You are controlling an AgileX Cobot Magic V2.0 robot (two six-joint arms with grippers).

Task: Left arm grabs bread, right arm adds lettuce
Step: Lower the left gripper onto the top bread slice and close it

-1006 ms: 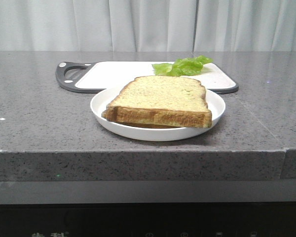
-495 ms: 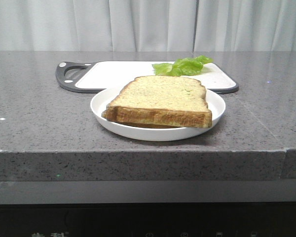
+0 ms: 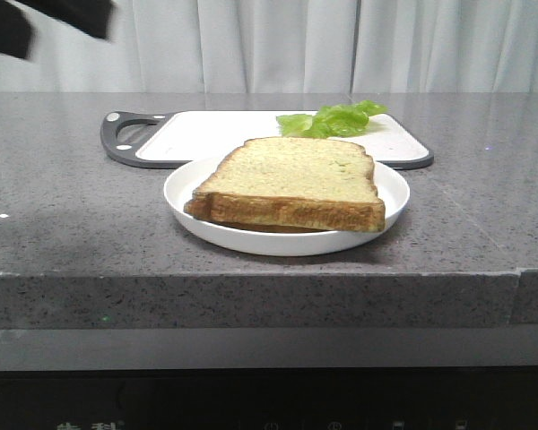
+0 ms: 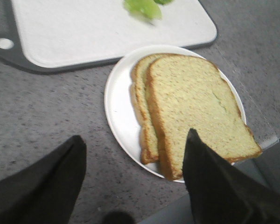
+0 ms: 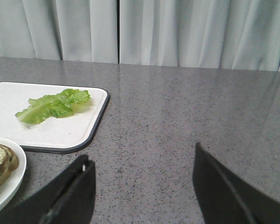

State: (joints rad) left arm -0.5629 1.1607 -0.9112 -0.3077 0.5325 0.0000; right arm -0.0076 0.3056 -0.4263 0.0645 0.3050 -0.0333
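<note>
Two toast slices lie stacked on a white plate (image 3: 181, 193) near the counter's front edge. The bread (image 3: 291, 179) is the thick top slice, and it also shows in the left wrist view (image 4: 196, 107). The thinner slice (image 4: 141, 102) peeks out from under it. The left arm (image 3: 45, 18) is a blurred black shape at the front view's top left. My left gripper (image 4: 136, 135) is open and empty, high over the counter, left of the plate. The lettuce (image 3: 334, 120) lies on the white cutting board (image 3: 215, 134). My right gripper (image 5: 142, 153) is open and empty over bare counter, beside the board.
The cutting board (image 4: 84, 32) has a dark grey rim and a handle hole at its left end. The lettuce (image 5: 53, 106) sits at the board's right end. The grey stone counter (image 3: 72, 224) drops off just in front of the plate. Pale curtains hang behind.
The left arm has come into the front view at the top left, blurred by motion. The bread, plate and lettuce have not moved.
</note>
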